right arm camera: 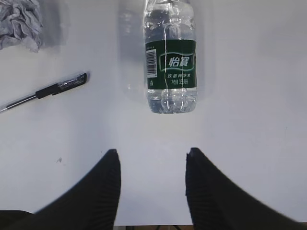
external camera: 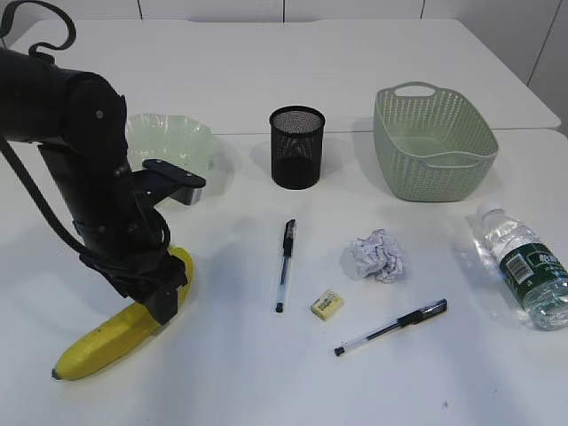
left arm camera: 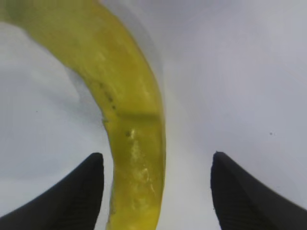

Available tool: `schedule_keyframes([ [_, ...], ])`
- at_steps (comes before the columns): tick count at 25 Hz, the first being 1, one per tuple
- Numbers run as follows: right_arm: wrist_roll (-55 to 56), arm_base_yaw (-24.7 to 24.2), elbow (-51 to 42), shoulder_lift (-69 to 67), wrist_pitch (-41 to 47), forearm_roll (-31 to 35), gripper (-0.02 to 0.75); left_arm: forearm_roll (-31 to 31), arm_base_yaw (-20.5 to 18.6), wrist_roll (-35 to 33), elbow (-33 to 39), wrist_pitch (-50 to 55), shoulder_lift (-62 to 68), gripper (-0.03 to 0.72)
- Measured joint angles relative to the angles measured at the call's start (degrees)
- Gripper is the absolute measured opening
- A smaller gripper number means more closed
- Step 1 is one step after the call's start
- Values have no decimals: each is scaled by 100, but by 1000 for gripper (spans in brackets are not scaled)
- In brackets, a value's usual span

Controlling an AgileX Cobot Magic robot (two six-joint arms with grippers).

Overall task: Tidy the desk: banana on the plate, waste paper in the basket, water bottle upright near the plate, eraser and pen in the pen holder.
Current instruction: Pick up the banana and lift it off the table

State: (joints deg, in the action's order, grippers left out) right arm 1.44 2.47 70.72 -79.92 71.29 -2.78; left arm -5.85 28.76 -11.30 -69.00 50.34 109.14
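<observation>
The yellow banana (external camera: pixel 115 333) lies on the table at the front left. My left gripper (external camera: pixel 160 297) is down over its upper end, open, with a finger on each side of the banana (left arm camera: pixel 134 143); left gripper point in the wrist view (left arm camera: pixel 157 163). The pale green plate (external camera: pixel 191 142) stands behind the arm. A water bottle (external camera: pixel 524 266) lies on its side at the right, also in the right wrist view (right arm camera: pixel 170 62). My right gripper (right arm camera: pixel 152 158) is open and empty, short of the bottle. Crumpled paper (external camera: pixel 377 257), a yellow eraser (external camera: pixel 327 304) and two pens (external camera: pixel 286 264) (external camera: pixel 395 326) lie mid-table.
A black mesh pen holder (external camera: pixel 296 146) stands at the back centre. A green woven basket (external camera: pixel 432 142) stands at the back right. The paper (right arm camera: pixel 19 21) and a pen (right arm camera: pixel 48 91) show at the left of the right wrist view.
</observation>
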Motion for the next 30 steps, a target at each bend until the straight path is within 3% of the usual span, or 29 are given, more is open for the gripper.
schedule_keyframes([
  [18, 0, 0, 0, 0, 0, 0, 339, 157, 0, -14, -12, -143, 453, 480],
  [21, 0, 0, 0, 0, 0, 0, 339, 258, 0, -14, -12, -167, 461, 418],
  [25, 0, 0, 0, 0, 0, 0, 339, 483, 0, -14, -12, -200, 461, 269],
  [30, 0, 0, 0, 0, 0, 0, 339, 585, 9, -14, -12, -211, 461, 226],
])
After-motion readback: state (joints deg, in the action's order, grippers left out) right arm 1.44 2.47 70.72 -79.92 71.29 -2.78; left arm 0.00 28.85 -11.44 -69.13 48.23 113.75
